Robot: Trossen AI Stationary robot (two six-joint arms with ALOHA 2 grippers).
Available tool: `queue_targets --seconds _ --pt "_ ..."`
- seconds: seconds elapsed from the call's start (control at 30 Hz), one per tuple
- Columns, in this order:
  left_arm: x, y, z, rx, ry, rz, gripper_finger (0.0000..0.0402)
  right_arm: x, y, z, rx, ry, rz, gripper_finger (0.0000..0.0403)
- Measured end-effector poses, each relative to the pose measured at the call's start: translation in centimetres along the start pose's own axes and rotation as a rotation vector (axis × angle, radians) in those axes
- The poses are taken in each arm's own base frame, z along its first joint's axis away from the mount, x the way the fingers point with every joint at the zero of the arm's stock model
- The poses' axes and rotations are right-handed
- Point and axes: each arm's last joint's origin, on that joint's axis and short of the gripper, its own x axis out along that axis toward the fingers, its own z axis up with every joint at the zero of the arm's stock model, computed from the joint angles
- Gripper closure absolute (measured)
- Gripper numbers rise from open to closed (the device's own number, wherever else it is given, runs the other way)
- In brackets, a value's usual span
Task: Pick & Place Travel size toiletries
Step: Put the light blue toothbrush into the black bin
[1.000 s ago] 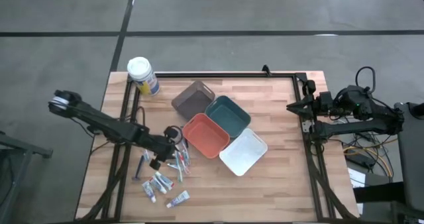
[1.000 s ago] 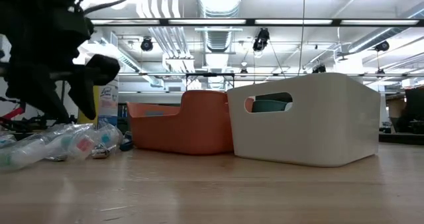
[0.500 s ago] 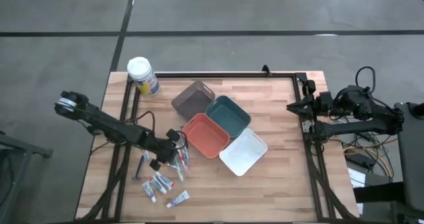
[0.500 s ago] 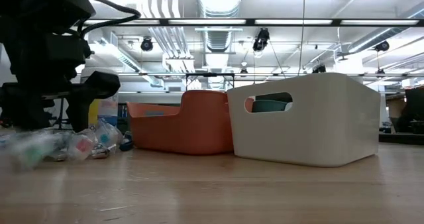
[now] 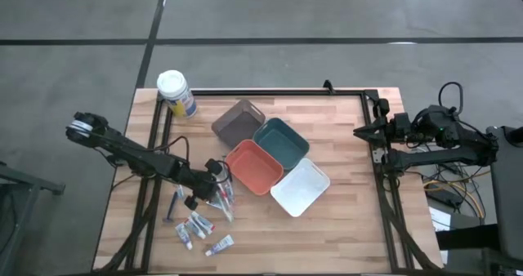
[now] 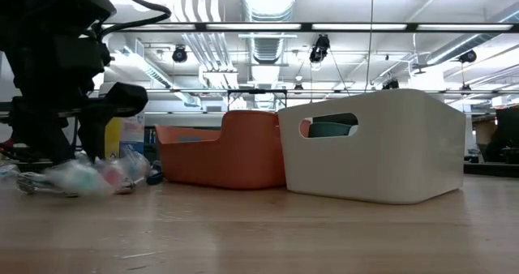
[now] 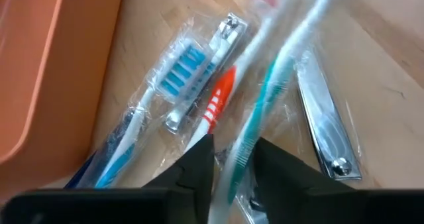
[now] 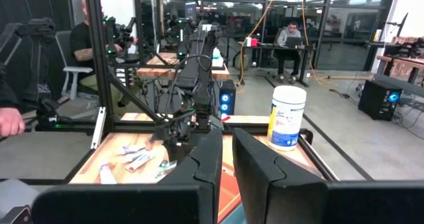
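Observation:
The toiletries lie in a pile on the table left of the orange tray: wrapped toothbrushes, small white tubes and dark long-handled pieces. My left gripper is down in this pile, shut on a white-and-teal toothbrush in a clear wrapper. Around it in the left wrist view lie a blue-bristled toothbrush, an orange-necked one and two metal nail clippers. My right gripper waits, shut, just inside the table's right edge. My left gripper pinches the wrapped white-and-teal toothbrush by its handle between its two fingers, coming slanting down from the table's left. The toothbrush runs forward past the fingertips over the other items. In the low view the wrapped piece sits down at table height.
Four square trays stand in a cluster mid-table: brown, teal, orange, and white. The white-lidded canister stands at the far left corner. Bare wood lies near and right of the trays. People sit in the room beyond.
My left gripper has sunk lower into the pile and edged toward the trays. The wrapped toothbrush between its fingers has shifted and turned among the other items, its free end now pointing more toward the near edge. The tubes stayed where they were.

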Motion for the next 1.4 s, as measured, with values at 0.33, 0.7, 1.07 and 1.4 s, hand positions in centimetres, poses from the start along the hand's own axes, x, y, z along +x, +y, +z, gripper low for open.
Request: queue_targets --seconds 0.33,0.7,1.07,1.4 --pt "-0.1 0.1 0.2 0.017 0.002 0.000 0.0369 0.0 0.0 0.0 0.001 0.000 0.000 0.0369" --pt "-1.1 0.9 2.3 0.014 -0.016 0.007 0.0363 0.0 0.0 0.0 -0.001 0.000 0.001 0.0369" --pt "-3.2 2.0 5.1 0.016 0.016 -0.004 0.0363 0.0 0.0 0.0 -0.001 0.000 0.001 0.0369" --pt "-4.8 2.6 6.4 0.029 -0.052 0.025 0.0363 0.0 0.0 0.0 0.000 0.000 0.001 0.0369"
